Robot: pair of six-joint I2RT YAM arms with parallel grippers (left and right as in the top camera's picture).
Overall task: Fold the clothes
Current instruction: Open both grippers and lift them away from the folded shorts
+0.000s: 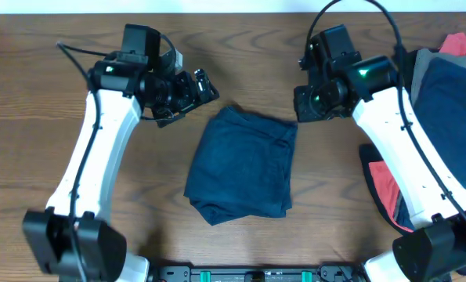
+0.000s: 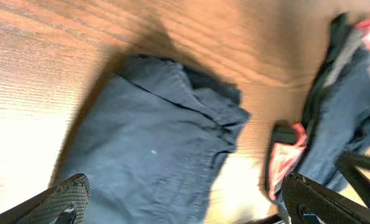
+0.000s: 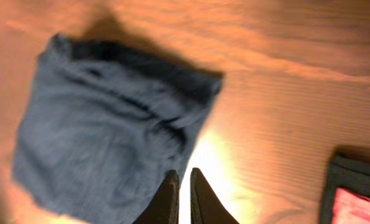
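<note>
A folded dark navy garment [image 1: 242,166] lies flat in the middle of the wooden table; it also shows in the left wrist view [image 2: 153,149] and the right wrist view [image 3: 104,130]. My left gripper [image 1: 195,88] hovers above the table just beyond the garment's far left corner, its fingers wide open and empty [image 2: 185,208]. My right gripper [image 1: 305,108] hovers at the garment's far right corner, its fingers almost together and holding nothing [image 3: 183,179]. A pile of unfolded clothes [image 1: 446,86] in navy, grey and red lies at the right edge.
A red and black garment [image 1: 384,184] lies by the right arm's base, under the arm; it also shows in the left wrist view [image 2: 287,155] and the right wrist view [image 3: 356,199]. Bare wood surrounds the folded piece.
</note>
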